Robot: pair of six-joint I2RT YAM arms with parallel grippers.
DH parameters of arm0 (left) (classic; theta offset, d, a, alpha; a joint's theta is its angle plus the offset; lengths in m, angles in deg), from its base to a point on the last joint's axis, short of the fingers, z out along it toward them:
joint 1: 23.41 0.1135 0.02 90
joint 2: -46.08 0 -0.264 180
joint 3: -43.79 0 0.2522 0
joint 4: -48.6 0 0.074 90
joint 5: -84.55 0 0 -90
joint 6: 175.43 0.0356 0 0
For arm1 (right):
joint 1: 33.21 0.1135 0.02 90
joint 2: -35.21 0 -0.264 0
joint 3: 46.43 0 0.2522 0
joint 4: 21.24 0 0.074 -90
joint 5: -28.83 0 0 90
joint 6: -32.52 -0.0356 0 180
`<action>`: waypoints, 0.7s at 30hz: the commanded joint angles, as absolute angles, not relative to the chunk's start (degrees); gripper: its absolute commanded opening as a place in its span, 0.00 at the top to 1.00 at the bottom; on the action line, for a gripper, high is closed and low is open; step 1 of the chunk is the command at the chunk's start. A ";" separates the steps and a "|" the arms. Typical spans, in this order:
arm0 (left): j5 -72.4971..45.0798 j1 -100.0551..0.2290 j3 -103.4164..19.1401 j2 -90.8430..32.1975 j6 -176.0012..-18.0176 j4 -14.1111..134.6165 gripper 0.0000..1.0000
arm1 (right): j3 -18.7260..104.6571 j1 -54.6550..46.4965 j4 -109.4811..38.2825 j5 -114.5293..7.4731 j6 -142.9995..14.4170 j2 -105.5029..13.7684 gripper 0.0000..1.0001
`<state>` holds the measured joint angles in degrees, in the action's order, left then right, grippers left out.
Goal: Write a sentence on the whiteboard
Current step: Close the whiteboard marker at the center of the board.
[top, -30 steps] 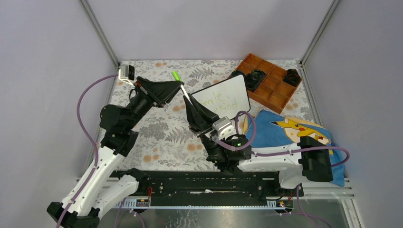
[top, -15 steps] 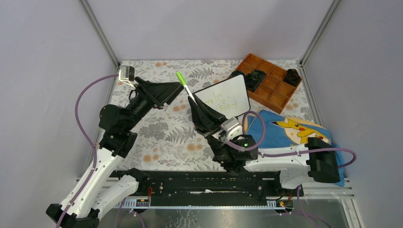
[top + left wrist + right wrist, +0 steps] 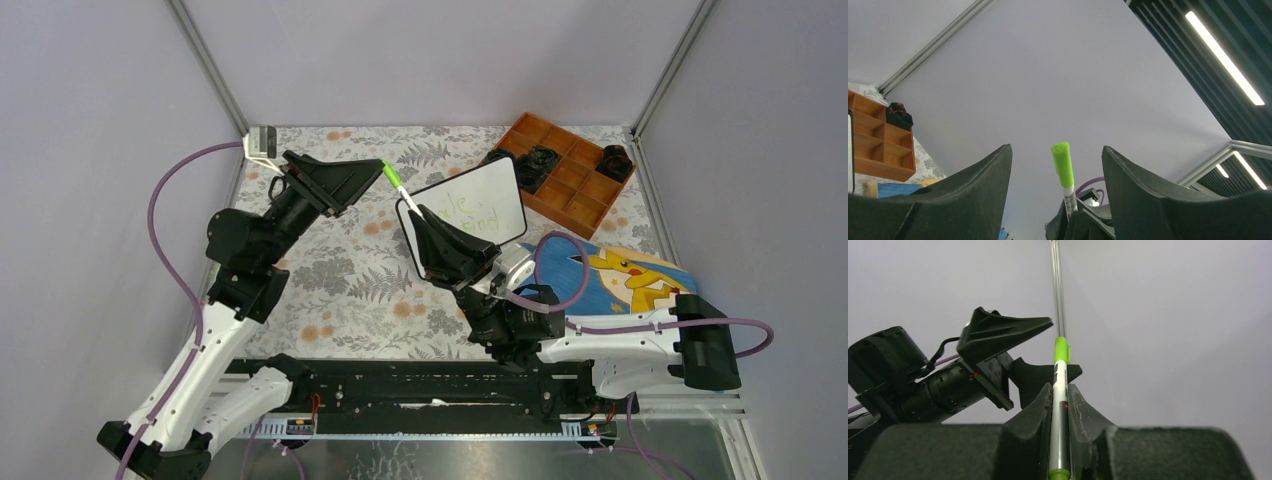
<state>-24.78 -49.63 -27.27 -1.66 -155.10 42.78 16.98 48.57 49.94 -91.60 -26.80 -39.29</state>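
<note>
The whiteboard (image 3: 497, 185) stands tilted at the back middle of the table. Its green sentence (image 3: 472, 208) is partly hidden behind my right gripper (image 3: 404, 207). That gripper is shut on a white marker (image 3: 401, 192) with a green cap (image 3: 391, 174), which points up and to the left; the right wrist view shows the marker (image 3: 1060, 390) clamped between the fingers (image 3: 1038, 405). My left gripper (image 3: 378, 180) is open, its jaws standing on either side of the green cap (image 3: 1062, 164) without touching it.
A brown wooden compartment tray (image 3: 590, 195) sits at the back right with black items (image 3: 537, 162) in it. A blue Pikachu cloth (image 3: 615, 272) lies right of the whiteboard. A floral cover (image 3: 340, 285) spreads over the table, enclosed by grey walls.
My left gripper was partly open at the marker's capped end and has opened wider. My right arm has shifted to the right, carrying the marker with it.
</note>
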 commanded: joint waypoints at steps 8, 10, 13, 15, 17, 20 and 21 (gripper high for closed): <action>-27.00 -49.76 -28.85 -3.73 -154.31 39.18 0.44 | 17.17 48.27 50.28 -90.89 -28.64 -38.18 1.00; -27.35 -49.78 -28.69 -3.80 -154.56 38.66 0.47 | 17.17 48.27 50.16 -90.99 -28.65 -38.18 1.00; -27.83 -49.78 -28.29 -3.91 -155.26 38.02 0.50 | 17.23 48.27 50.30 -91.45 -28.31 -38.34 1.00; -27.93 -49.78 -27.92 -3.77 -155.70 37.58 0.53 | 17.57 48.27 50.38 -92.14 -27.75 -38.56 1.00; -28.11 -49.75 -27.58 -3.76 -156.06 37.56 0.57 | 18.30 48.27 49.92 -93.29 -27.37 -38.99 1.00; -28.14 -49.78 -26.92 -3.58 -156.43 37.55 0.62 | 18.76 48.27 49.99 -93.93 -26.80 -39.43 1.00; -28.14 -49.78 -26.78 -3.50 -156.49 37.57 0.63 | 18.89 48.27 49.91 -94.07 -26.70 -39.63 1.00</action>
<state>-27.05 -49.63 -27.25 -3.91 -155.89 41.36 16.85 48.57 47.98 -92.17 -27.65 -39.35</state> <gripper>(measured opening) 0.384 0.182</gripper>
